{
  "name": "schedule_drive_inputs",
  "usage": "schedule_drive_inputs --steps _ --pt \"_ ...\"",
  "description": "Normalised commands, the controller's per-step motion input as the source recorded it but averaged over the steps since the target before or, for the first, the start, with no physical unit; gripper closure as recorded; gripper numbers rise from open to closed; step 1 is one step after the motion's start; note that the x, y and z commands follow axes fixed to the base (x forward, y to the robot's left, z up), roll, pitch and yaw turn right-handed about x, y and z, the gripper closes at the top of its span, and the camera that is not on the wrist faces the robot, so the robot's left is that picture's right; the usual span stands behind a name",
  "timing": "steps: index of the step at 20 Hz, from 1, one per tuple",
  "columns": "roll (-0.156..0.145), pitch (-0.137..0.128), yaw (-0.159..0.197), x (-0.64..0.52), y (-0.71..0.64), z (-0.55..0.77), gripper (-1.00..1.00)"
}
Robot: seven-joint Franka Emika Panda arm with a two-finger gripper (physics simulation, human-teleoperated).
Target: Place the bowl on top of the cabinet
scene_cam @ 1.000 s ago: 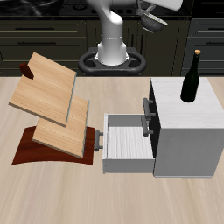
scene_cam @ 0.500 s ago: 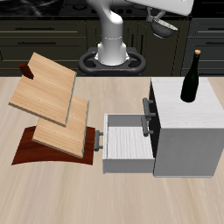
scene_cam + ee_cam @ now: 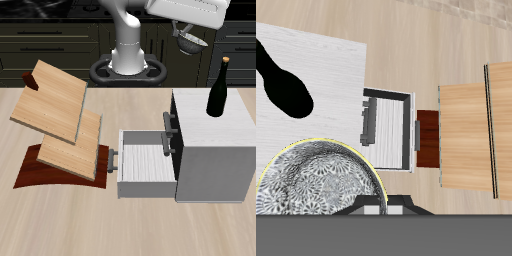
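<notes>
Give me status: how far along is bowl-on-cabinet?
Done: the bowl is picked up, gripped by the gripper high above the table. In hand: carrying it toward the cabinet. Left: lower it onto the flat top beside the dark bottle, then release.

Speckled bowl (image 3: 318, 178) close up, above the cabinet (image 3: 326, 75) top; black bottle (image 3: 281, 78) standing there; slatted drawer (image 3: 388, 128) pulled out; wooden boards (image 3: 474, 130) beyond.
</notes>
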Motion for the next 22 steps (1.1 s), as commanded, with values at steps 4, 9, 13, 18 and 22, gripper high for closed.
schedule_drive_inputs --steps 4,9,13,18,22 --pt "0.006 -0.005 -0.014 0.04 0.01 -0.11 1.00" --pt "0.036 0.008 -0.034 0.05 0.07 -0.22 1.00" --pt "0.041 -0.014 -0.030 0.00 0.14 -0.17 1.00" --pt "0.004 0.009 -0.013 0.14 0.03 -0.20 1.00" --pt "-0.014 0.004 -0.018 0.17 -0.04 -0.17 1.00"
